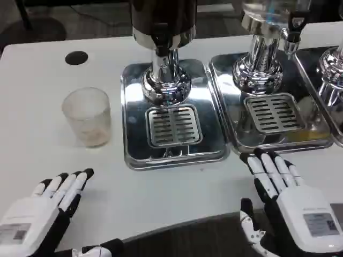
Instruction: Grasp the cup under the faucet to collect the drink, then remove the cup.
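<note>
A clear plastic cup stands upright on the white table, left of the middle drink dispenser. Some pale residue shows at its bottom. The dispenser's dark tank rises on a chrome column above a drip tray with a slotted grate. Its faucet is hidden from this angle. My left hand lies near the table's front left edge, fingers stretched out and apart, holding nothing, well below the cup. My right hand rests at the front right, fingers extended toward the second tray, empty.
A second chrome dispenser with its own drip tray stands to the right, a black tap on it. A third tray edge shows at far right. A black round hole marks the table at back left.
</note>
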